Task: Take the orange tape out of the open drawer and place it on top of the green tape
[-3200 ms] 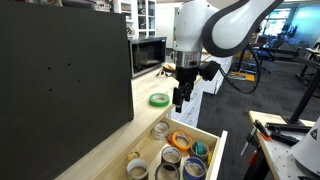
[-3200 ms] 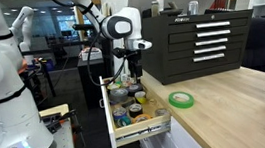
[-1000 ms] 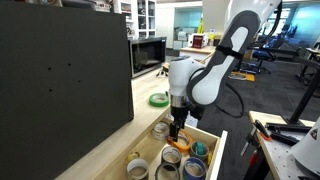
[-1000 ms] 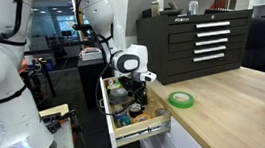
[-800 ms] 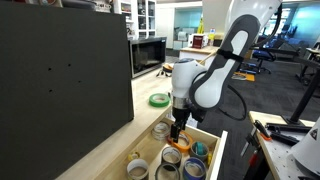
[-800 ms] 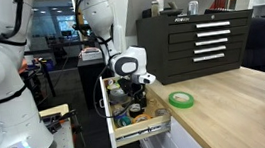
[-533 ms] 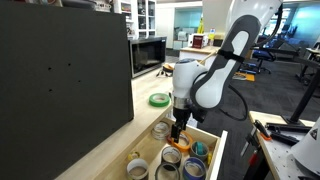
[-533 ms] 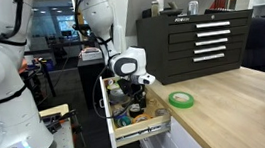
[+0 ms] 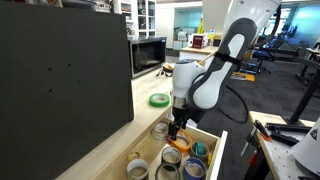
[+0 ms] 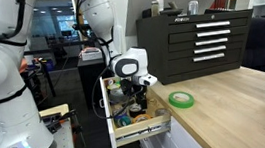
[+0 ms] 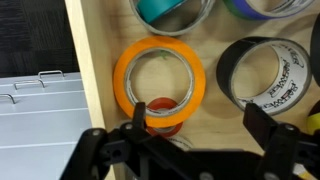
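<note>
hand: we see the hand point(image 11: 200, 120) low inside the open drawer point(image 10: 141, 133), fingers spread apart, nothing clamped.
orange tape: the orange tape point(image 11: 160, 48) lies in the drawer with its hole facing up, right under the hand.
key relation: in the wrist view the ring sits off-centre between the fingers. One finger point(image 11: 138, 117) overlaps the ring's near wall. The other finger point(image 11: 262, 125) is outside the ring, over the black tape roll point(image 11: 225, 85). We cannot tell whether anything is touching.
axis: it is a round ring with no long axis, so any diameter works. The finger line crosses the ring's near edge, not its centre.
neighbours: the black tape roll is just beside the ring and a teal roll point(image 11: 165, 8) is just beyond it, so the fit is tight.
surface: light wood, flat, with a small red tape roll partly under the ring. We judge the ring could slide if nudged sideways.
room: the drawer side wall runs near the ring on the side away from the black roll. Above it is open.
goal spot: the green tape point(image 9: 159, 99) lies flat on the table point(image 9: 120, 130), outside the drawer and well apart from the hand, with nothing on top.
next move: we judge the hand needs to centre on the ring or pinch its wall, then lift straight up clear of the drawer rim.
</note>
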{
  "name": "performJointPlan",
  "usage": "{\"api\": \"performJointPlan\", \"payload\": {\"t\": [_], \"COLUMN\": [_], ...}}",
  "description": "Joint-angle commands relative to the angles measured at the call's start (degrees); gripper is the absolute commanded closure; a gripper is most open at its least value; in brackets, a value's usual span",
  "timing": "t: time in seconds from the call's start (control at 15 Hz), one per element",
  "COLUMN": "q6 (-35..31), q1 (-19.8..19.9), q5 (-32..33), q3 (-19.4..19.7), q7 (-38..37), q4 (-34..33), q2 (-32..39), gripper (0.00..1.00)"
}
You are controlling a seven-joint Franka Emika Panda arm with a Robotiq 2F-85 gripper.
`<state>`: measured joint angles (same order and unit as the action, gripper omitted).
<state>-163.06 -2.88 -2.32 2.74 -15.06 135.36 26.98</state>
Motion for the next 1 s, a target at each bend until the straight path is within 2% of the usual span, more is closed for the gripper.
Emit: {"api": "performJointPlan", "payload": {"t": [0.0,0.6,0.93], "q6": [-4.28,-16.24,-20.26], "q1": [-1.91,-5.04,-4.81], "q5": [-2.58,-6.54,-8.74], "q3": [1.04,3.08,3.10], "q7": [-3.59,-4.79,-4.06], "q4": [-0.60,-1.27,-0.58], "q2": [2.72,9.95,11.17], "gripper": [0.00,0.00,0.00]}}
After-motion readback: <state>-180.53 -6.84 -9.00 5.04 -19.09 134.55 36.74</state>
